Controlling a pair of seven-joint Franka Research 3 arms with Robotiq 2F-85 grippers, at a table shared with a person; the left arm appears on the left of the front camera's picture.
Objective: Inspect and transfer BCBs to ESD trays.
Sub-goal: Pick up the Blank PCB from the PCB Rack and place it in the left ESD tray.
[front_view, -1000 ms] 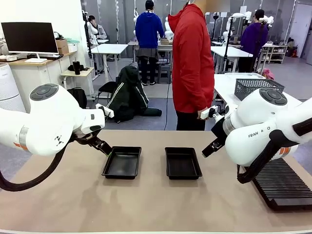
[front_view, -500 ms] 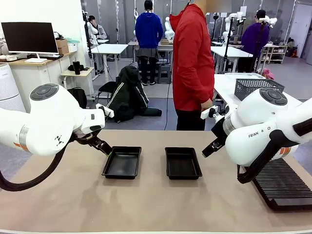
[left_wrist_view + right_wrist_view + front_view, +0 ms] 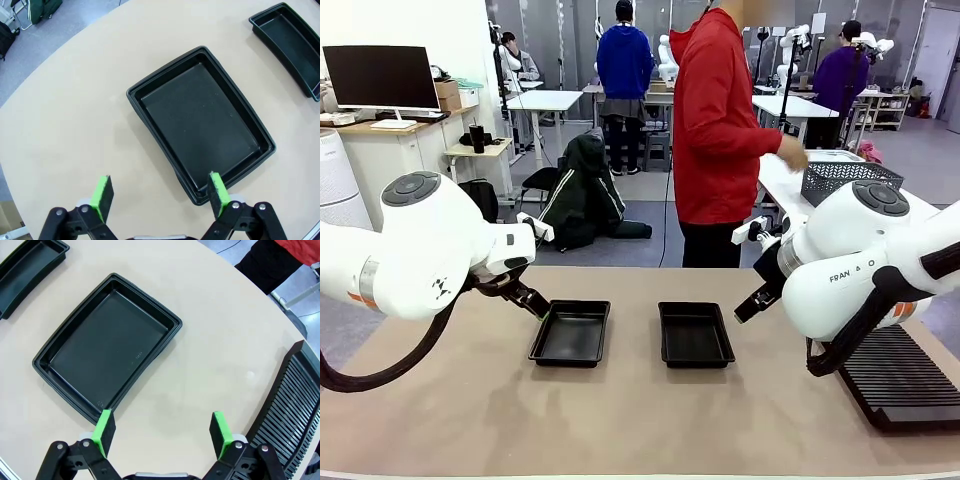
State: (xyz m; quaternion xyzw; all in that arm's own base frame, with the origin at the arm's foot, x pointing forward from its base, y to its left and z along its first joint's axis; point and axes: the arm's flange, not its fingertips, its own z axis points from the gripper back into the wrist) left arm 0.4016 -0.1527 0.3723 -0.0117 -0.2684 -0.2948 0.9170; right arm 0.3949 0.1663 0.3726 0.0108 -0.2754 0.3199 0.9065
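2 ESD trays (image 3: 571, 308) side by side on the table (image 3: 620, 425).
Left gripper (image 3: 159, 191), jaws spread wide, hovers over the left tray (image 3: 200, 115) corner. The right tray (image 3: 694, 334) (matching black, flared rim) lies near. Right gripper (image 3: 162, 429), equally spread, hangs between it and the ribbed rack (image 3: 287, 405).

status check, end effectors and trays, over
Left end effector open at left tray corner. Right end effector open by right tray. Both trays empty. Person's hand out toward mesh basket.
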